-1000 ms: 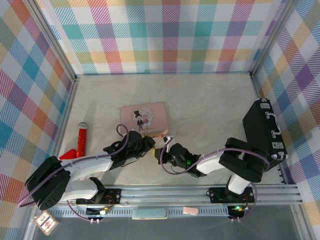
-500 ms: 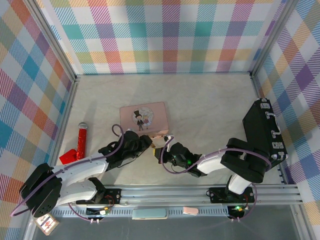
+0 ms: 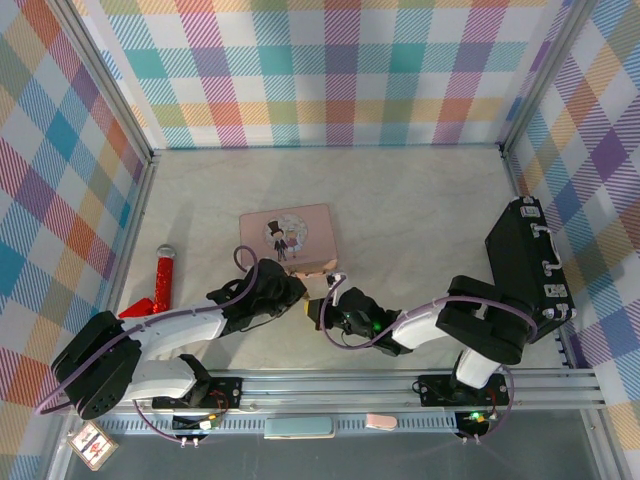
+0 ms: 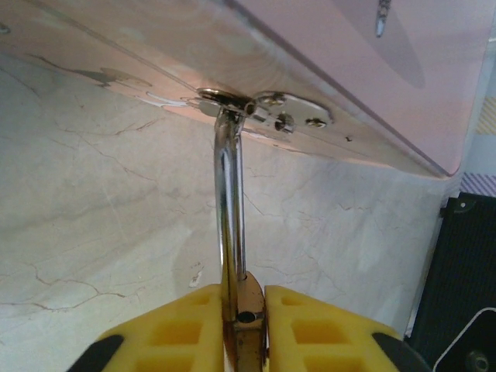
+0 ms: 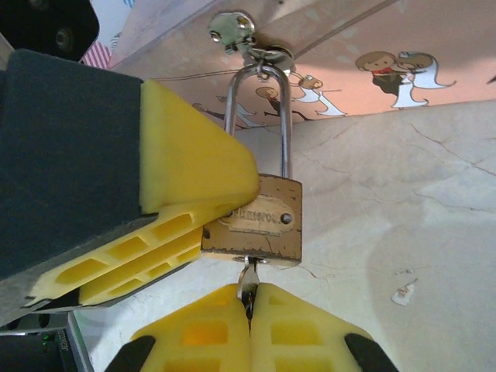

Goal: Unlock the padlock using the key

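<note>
The small brass padlock [image 5: 256,221] hangs by its silver shackle [image 5: 260,116] from the hasp [image 5: 248,39] of the pink tin [image 3: 288,238]. My left gripper [image 4: 246,322] is shut on the padlock body [image 4: 248,298], and one of its yellow fingers [image 5: 194,170] presses the lock's left side. The thin silver key [image 5: 248,279] sticks up into the keyhole on the lock's underside. My right gripper [image 5: 249,302] is shut on the key's head, which is mostly hidden between the pads. Both shackle legs sit in the body. From above, the two grippers [image 3: 300,292] [image 3: 322,308] meet at the tin's front edge.
A red-and-silver toy microphone [image 3: 162,280] lies at the left by the wall. A black case [image 3: 525,265] stands at the right. The marble tabletop [image 3: 420,220] stretches behind the tin to the checked walls.
The left arm's elbow swung out and back a little. Both grippers have stayed at the padlock, which hangs in the same place.
</note>
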